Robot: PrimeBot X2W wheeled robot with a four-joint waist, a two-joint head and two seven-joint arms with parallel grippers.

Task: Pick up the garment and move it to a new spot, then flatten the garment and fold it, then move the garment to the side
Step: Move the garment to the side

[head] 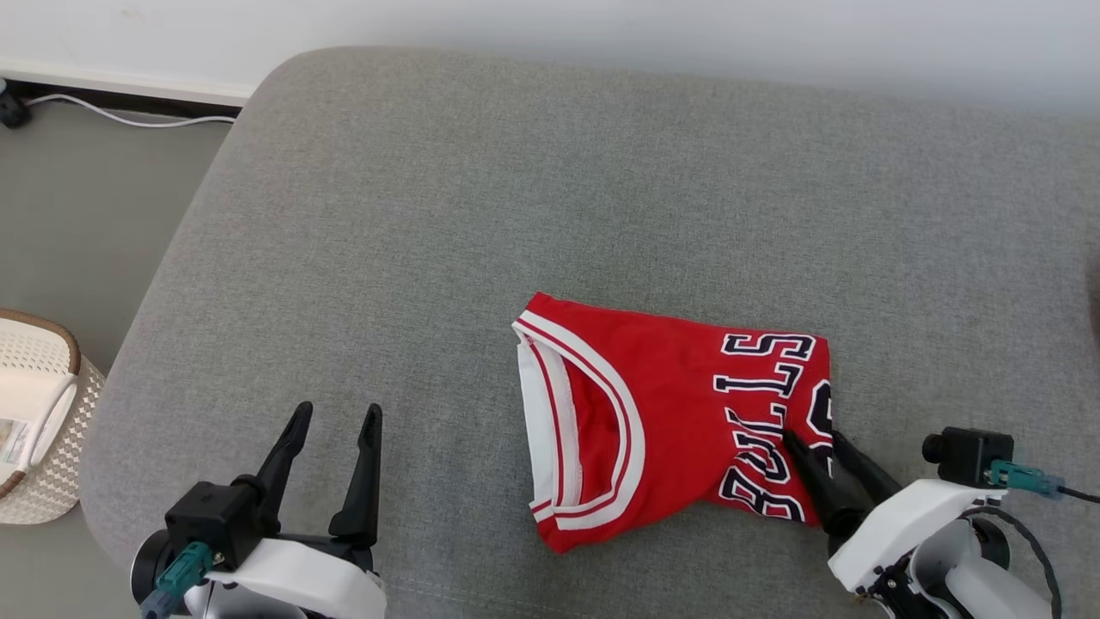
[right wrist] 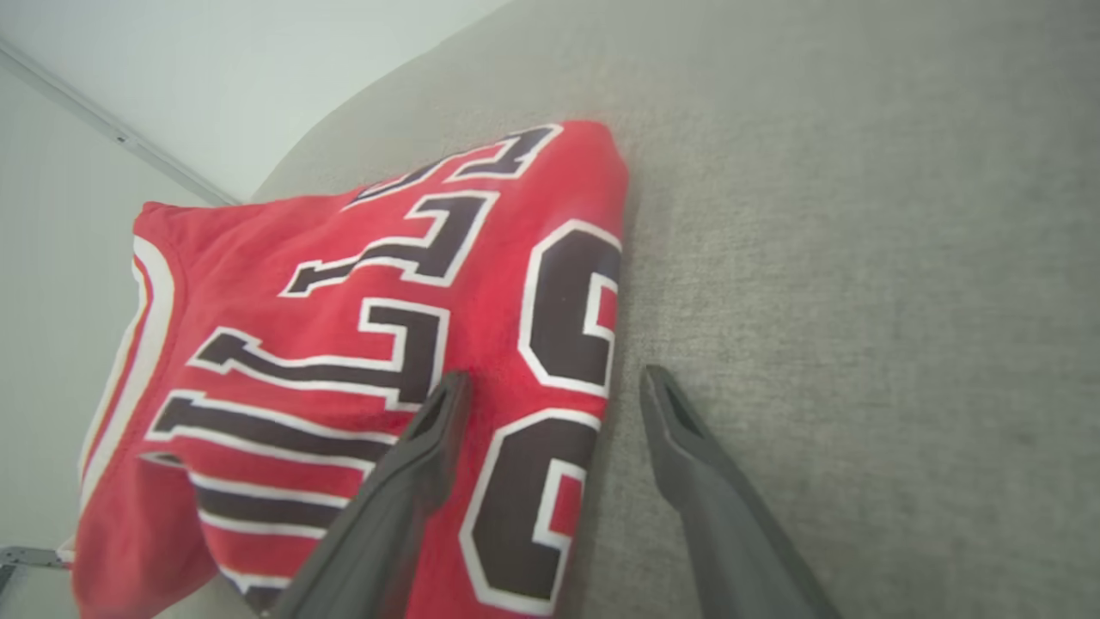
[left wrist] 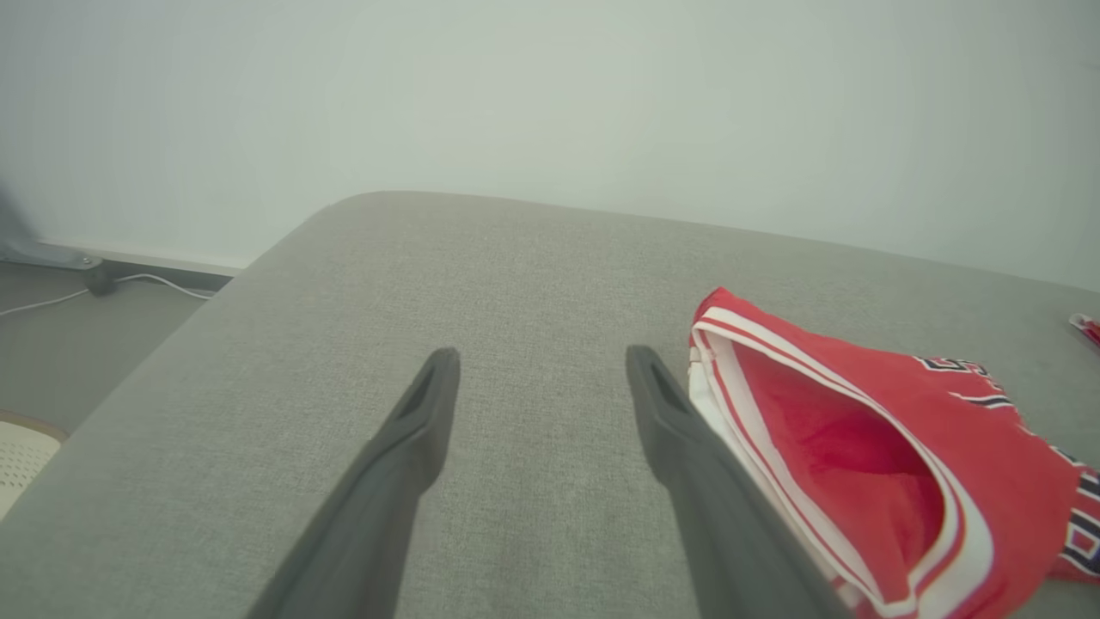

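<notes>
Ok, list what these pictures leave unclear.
- Jersey number: head view, folded under at the edge and partly covered by the right tool.
- Whether that tool touches the jersey: right wrist view, the angle doesn't tell.
- Basket: head view, cut by the left edge.
- Red scrap: left wrist view, cut by the right edge.

The right tool (right wrist: 554, 383) holds its 2 dark fingers spread apart with nothing gripped. 1 finger shows over the edge of the folded red jersey (right wrist: 344, 284) with black-and-white lettering, the other over the bare grey cushion (right wrist: 859, 258).
</notes>
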